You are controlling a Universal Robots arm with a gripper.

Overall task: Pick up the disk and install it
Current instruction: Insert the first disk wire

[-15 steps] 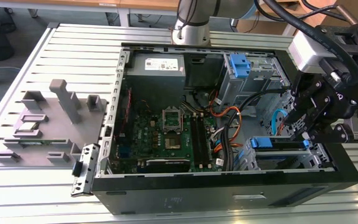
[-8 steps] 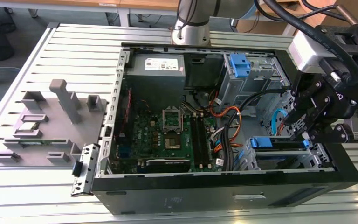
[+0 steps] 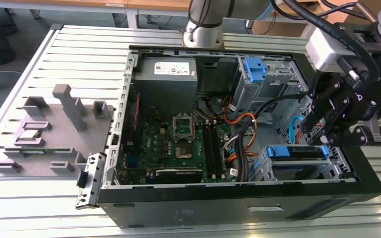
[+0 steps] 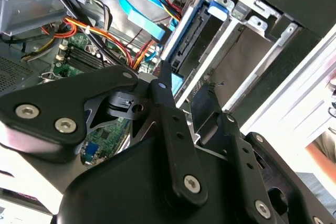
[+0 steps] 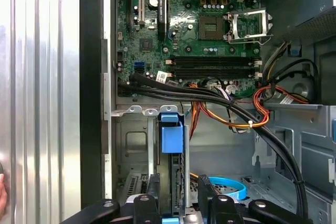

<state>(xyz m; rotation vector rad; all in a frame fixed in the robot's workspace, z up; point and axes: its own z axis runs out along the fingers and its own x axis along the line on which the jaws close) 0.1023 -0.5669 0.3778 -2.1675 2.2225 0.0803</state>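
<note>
Pincer (image 5: 177,195) fingers (image 5: 153,196) stand apart, straddling the end of the disk (image 5: 172,139); whether they touch it I cannot tell. It sits upright in the drive cage (image 5: 130,140), at the computer case's (image 3: 243,210) near corner on the exterior view's right.

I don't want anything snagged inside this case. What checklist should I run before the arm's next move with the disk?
1. Disk in its slot: ok. The disk stands in the drive cage, blue tab outward.
2. Gripper lined up: ok. In the first wrist view the gripper sits straight over the disk's end.
3. Hold on the disk: cannot tell.
4. Disk pushed fully home: cannot tell; its lower end is hidden.
5. Black cable bundle clear of the slot: ok. It crosses beyond the cage edge, apart from the disk.
6. Blue cable clear of the gripper: cannot tell. It lies close beside it.
</note>
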